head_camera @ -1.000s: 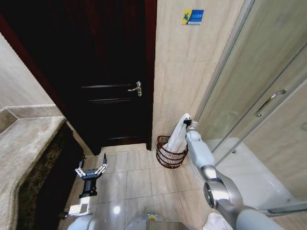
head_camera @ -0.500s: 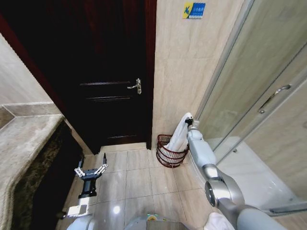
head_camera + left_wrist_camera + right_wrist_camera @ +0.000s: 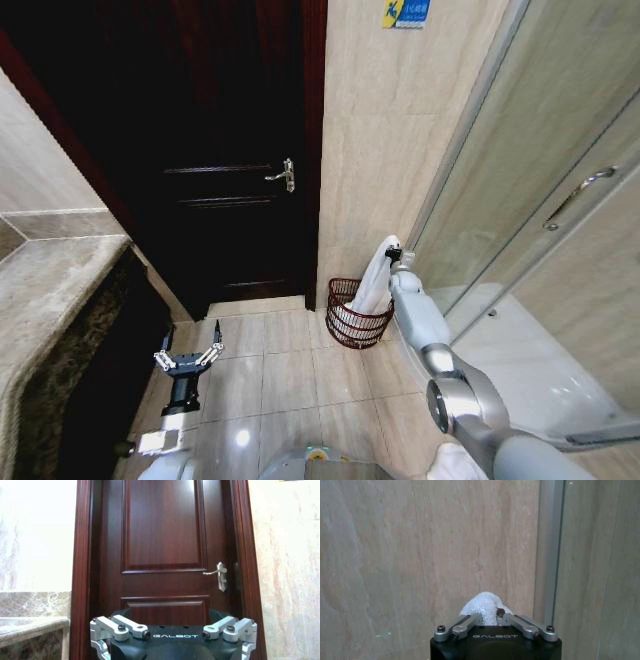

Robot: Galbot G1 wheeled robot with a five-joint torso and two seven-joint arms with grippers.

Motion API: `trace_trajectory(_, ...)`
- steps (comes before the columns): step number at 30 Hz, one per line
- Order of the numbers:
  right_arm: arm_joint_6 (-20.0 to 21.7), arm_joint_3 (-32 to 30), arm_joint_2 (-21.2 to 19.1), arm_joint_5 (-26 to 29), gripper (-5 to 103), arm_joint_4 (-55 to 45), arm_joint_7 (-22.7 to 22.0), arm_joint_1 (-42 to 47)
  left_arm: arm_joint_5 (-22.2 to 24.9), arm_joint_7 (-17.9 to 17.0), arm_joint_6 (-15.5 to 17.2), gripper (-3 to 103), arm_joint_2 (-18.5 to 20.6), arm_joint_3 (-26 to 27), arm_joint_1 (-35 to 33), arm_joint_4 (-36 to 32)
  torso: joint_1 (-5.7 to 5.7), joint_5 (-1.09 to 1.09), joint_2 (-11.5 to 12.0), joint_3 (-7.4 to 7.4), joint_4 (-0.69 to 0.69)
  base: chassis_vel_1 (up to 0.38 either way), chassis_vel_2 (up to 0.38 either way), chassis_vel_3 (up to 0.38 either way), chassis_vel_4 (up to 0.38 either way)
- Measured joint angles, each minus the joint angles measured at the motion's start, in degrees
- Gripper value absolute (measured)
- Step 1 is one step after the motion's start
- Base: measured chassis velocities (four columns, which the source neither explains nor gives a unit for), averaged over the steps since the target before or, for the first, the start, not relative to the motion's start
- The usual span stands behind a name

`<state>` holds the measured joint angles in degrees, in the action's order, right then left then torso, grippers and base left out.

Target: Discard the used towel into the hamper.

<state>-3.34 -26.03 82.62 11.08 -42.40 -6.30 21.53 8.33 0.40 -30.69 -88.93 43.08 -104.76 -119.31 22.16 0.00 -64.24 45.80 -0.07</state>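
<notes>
White terry towel pinched in right gripper, draped into round wire-bar hamper at far tiled wall; left gripper spread, empty, low near left.

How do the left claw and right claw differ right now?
The left claw is open and empty, low over the tiled floor; the right claw is shut on the white cloth towel, raised above the reddish-brown wire hamper. The left faces the door, the right the wall.
</notes>
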Motion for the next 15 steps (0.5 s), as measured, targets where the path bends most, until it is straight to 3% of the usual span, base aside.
trace_trajectory(15,0.8,-0.45,-1.46,1.75,5,0.28,0.98,0.28,-0.87,0.32,0.83,100,-1.27,-0.49,-1.39,-3.74,-2.06,0.0,4.6,-2.56,0.0,0.0,0.0,0.0,0.0)
